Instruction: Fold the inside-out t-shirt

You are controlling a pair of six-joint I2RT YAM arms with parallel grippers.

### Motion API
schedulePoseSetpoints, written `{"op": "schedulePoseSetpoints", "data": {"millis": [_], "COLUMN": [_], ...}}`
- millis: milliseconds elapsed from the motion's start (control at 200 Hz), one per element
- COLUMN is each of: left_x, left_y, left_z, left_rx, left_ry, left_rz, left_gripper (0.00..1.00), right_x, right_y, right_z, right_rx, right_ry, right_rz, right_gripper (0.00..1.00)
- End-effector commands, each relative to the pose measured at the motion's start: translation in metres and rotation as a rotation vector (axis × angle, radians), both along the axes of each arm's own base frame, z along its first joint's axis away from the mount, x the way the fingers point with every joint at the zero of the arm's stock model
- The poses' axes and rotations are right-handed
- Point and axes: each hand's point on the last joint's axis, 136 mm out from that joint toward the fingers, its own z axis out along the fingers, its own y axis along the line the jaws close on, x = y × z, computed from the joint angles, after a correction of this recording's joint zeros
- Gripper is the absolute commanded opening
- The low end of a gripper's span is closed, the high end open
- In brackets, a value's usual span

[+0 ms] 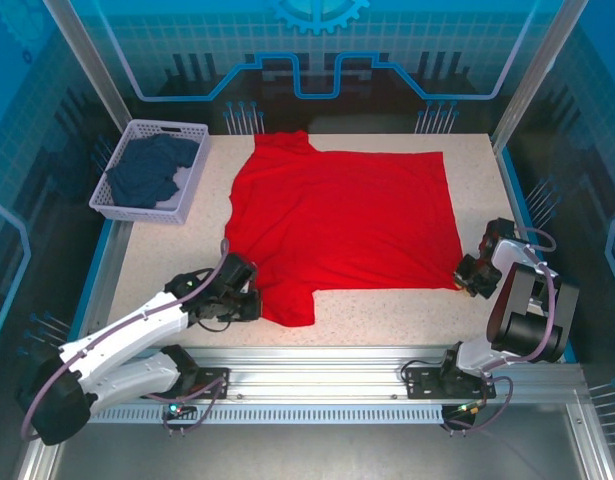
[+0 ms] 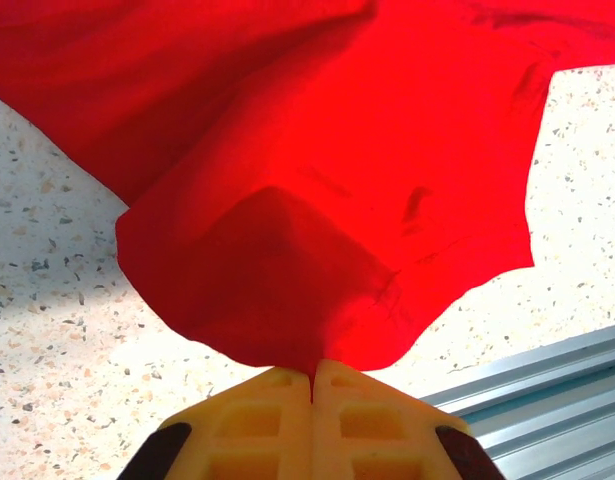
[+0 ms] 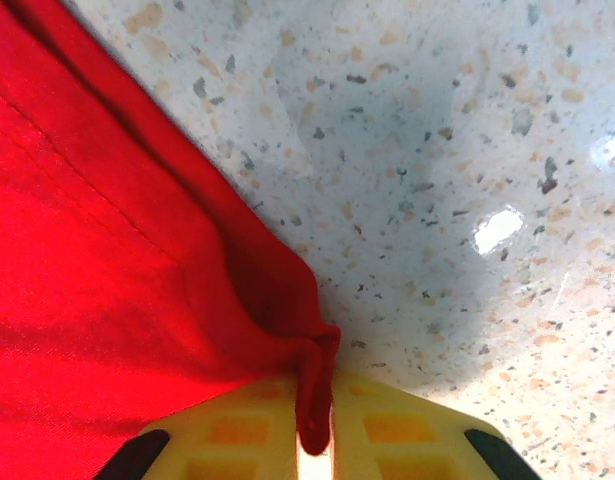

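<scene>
T-shirt [image 1: 347,215] lies flat; left end effector [image 2: 312,372] and right end effector [image 3: 315,405] grasp its near corners.

Speckled table [image 1: 157,255]; red t-shirt [image 1: 347,220], basket [image 1: 167,126]

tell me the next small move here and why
Probably lift both together and carry the near side toward the far side: the left gripper pinches the near sleeve and the right gripper the near hem corner of the red t-shirt, which lies spread flat.
</scene>
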Motion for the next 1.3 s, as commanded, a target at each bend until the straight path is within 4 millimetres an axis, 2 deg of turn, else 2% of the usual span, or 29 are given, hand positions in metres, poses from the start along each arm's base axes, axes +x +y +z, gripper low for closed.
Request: {"op": "schedulePoseSetpoints", "data": {"millis": [0,195,345,450,525,540,580,680,800,955,1040,1171,1296], "left_x": [0.002,0.005,0.015,0.030,0.040,0.042,0.049,0.070,0.099,0.137,0.154,0.170,0.183], "left_y": [-0.003,0.001,0.011,0.018,0.021,0.021,0.021,0.023,0.022,0.031,0.038,0.045,0.054], "left_z": [0.023,0.050,0.069,0.084,0.094,0.096,0.103,0.121,0.132,0.140,0.135,0.124,0.122], "left_rx": [-0.040,-0.085,-0.120,-0.142,-0.167,-0.174,-0.188,-0.203,-0.222,-0.195,-0.168,-0.156,-0.152], "left_ry": [-0.029,-0.055,-0.071,-0.093,-0.105,-0.110,-0.124,-0.173,-0.206,-0.241,-0.235,-0.200,-0.192], "left_rz": [-0.024,-0.023,-0.007,0.015,0.034,0.037,0.040,0.061,0.083,0.120,0.141,0.163,0.189], "left_gripper": [0.00,0.00,0.00,0.00,0.00,0.00,0.00,0.00,0.00,0.00,0.00,0.00,0.00], "right_x": [0.006,0.006,0.021,0.035,0.039,0.047,0.052,0.065,0.082,0.105,0.118,0.134,0.146], "right_y": [-0.005,-0.005,-0.008,-0.009,-0.006,-0.008,-0.009,-0.007,-0.003,0.002,0.003,0.007,0.008], "right_z": [0.005,0.017,0.034,0.044,0.044,0.051,0.055,0.059,0.062,0.068,0.069,0.065,0.061], "right_rx": [-0.011,-0.028,-0.036,-0.028,-0.017,-0.026,-0.031,-0.035,-0.050,-0.080,-0.084,-0.080,-0.070], "right_ry": [-0.019,-0.054,-0.122,-0.168,-0.170,-0.194,-0.204,-0.216,-0.218,-0.229,-0.242,-0.237,-0.237], "right_rz": [-0.001,0.004,0.003,0.001,0.013,0.016,0.025,0.058,0.107,0.168,0.181,0.207,0.221], "right_gripper": [0.12,0.10,0.10,0.09,0.09,0.09,0.09,0.09,0.09,0.11,0.11,0.11,0.11]}}
